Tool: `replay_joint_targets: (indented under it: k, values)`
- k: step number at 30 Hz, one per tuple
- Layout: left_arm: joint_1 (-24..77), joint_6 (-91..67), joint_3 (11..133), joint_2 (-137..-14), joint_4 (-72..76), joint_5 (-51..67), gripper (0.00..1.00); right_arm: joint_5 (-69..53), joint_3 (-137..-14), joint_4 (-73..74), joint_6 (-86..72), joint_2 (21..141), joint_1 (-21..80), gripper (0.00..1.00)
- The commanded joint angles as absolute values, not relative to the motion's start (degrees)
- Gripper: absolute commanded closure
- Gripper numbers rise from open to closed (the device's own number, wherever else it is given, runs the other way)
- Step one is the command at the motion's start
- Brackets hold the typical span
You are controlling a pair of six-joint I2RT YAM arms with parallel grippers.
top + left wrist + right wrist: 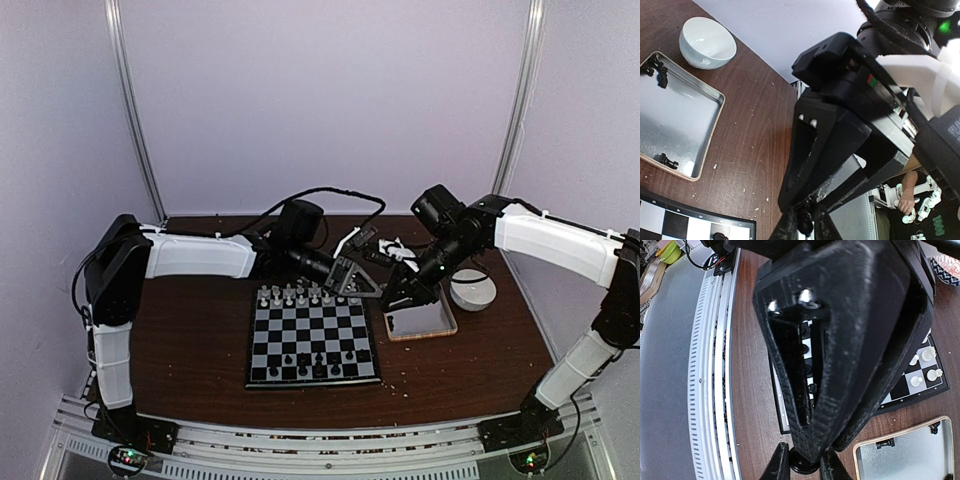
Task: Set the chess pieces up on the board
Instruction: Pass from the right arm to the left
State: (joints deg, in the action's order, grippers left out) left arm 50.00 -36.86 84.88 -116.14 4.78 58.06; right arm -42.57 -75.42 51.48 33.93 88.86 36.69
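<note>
Left gripper (804,232), seen from its own wrist camera: its two fingers are drawn close together, one on each side of a small black chess piece (805,222), and appear to press against it. The right gripper (804,469) meets it tip to tip. Its jaws are narrowed onto the same piece and clamp its round base, so both tools grasp one figurine between them.

In the overhead view the two arms reach inward from left and right. Their tips join near the far right corner of the board (312,335), a square of black and silvery-grey checks lying mid-table.

White pieces (295,296) stand in a line along the board's far edge. Black pieces (300,360) stand on the near rows, with bare squares between the two sets.

Just right of the board lies a wooden-rimmed grey tray (675,115). A few black figurines (655,67) are in it, some in one corner and one by the rim opposite.

A white bowl (707,42) sits beyond the tray on the dark brown table (190,340). Pale crumbs (715,166) speckle the wood around the tray.
</note>
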Motion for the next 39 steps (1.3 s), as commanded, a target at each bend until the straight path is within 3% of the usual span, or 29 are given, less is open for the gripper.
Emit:
replay_joint_targets:
  k: [1, 9, 17, 22, 26, 32, 39]
  values:
    - [50.71, -37.37, 86.53, -117.24, 8.37, 60.94, 0.85, -41.45, -76.38, 49.67, 32.87, 89.12, 37.0, 0.81]
    - [50.71, -37.33, 86.75, -117.65, 7.71, 60.72, 0.85, -41.04, -76.42, 49.46, 32.73, 88.51, 37.0, 0.81]
    - [50.71, -37.04, 86.66, -117.55, 7.65, 60.78, 0.99, -40.44, -76.11, 48.88, 32.35, 88.24, 37.0, 0.81]
    - [50.71, -35.97, 86.61, -116.89, 6.7, 60.67, 1.0, -40.12, -75.96, 48.78, 32.34, 88.17, 37.05, 0.8]
    - [50.48, -34.12, 86.73, -116.15, 4.68, 59.63, 1.0, -39.7, -75.81, 49.06, 32.69, 87.84, 37.0, 0.75]
    - [48.81, -32.49, 86.55, -114.93, 2.34, 58.47, 1.0, -41.67, -74.87, 52.99, 36.05, 86.1, 36.31, 0.55]
    - [46.66, -21.72, 88.02, -111.47, -12.09, 54.48, 1.0, -44.73, -72.72, 58.68, 40.79, 83.91, 31.43, 0.53]
